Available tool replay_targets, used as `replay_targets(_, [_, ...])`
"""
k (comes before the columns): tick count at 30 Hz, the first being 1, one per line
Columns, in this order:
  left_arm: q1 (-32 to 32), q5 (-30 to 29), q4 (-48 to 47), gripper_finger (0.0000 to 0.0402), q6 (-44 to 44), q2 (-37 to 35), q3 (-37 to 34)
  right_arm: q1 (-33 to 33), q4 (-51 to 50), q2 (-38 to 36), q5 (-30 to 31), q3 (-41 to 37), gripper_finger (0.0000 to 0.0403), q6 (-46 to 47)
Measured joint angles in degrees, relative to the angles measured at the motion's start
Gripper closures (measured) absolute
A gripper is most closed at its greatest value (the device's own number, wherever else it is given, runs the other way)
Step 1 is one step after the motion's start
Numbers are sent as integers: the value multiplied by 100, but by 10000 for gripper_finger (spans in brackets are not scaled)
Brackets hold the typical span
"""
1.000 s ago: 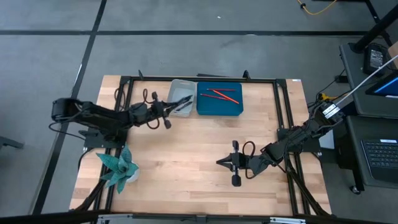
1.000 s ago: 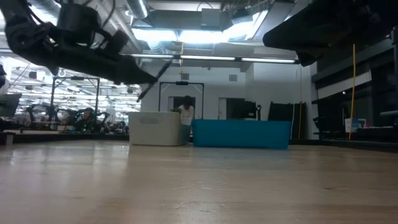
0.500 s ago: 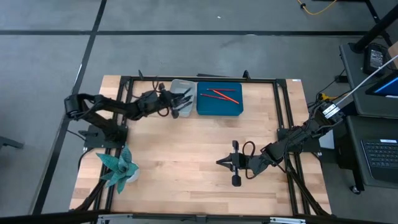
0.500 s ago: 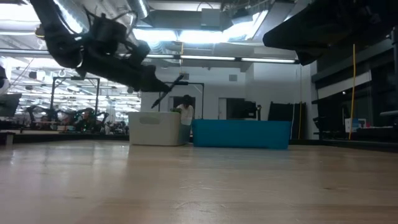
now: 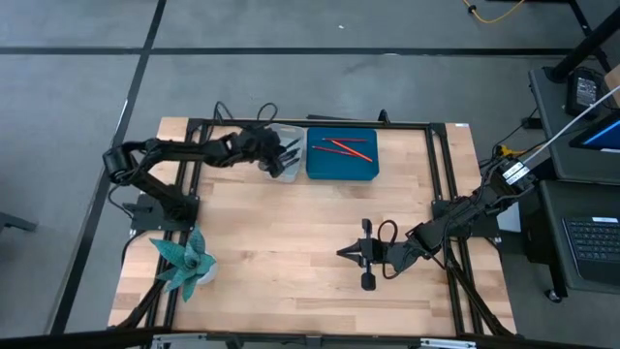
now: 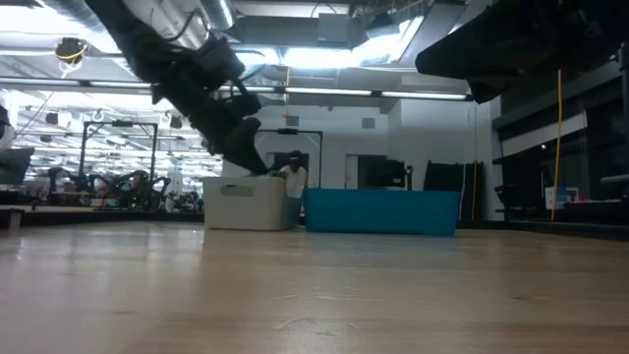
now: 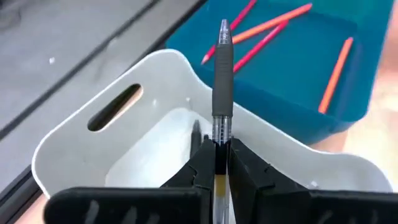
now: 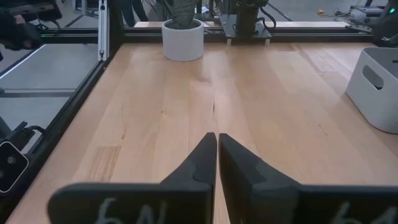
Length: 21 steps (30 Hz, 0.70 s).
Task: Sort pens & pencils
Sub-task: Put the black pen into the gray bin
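Note:
My left gripper point(image 7: 221, 163) is shut on a grey pen point(image 7: 222, 81) above the white bin point(image 7: 124, 143), which stands at the table's far edge point(image 5: 281, 145). Another dark pen point(image 7: 196, 134) lies inside that bin. Right beside it stands the blue bin point(image 5: 341, 155), and several red-orange pencils point(image 7: 267, 25) lie on its floor. My right gripper point(image 5: 341, 253) hangs shut with nothing in it over the table's near right part. My left gripper pinches the pen between its two fingers at a clear section of the barrel point(image 7: 221, 134) near one end. The pen lies along the fingers and juts forward past them. It is lifted clear over the white bin, its free end point(image 7: 224, 30) toward the blue bin.
A potted plant point(image 5: 184, 257) stands at the table's near left corner. A black frame point(image 5: 441, 165) runs round the table's edge. Bare wood lies between the two arms point(image 5: 291, 242).
My left gripper, shut on the pen throughout, has swung toward the far edge and to the right. It started over the white bin and is still over it. It has tipped from nearly level to pointing down at the bin.

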Motion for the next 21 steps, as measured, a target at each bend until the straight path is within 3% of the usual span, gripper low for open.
replay_targets(11, [156, 375, -2118, 383, -154, 434, 1138, 0, -4, -2, -5, 0, 382, -2])
replay_targets(21, [270, 521, -2436, 383, -164, 817, 1196, 0, -15, -2, -53, 0, 382, 92])
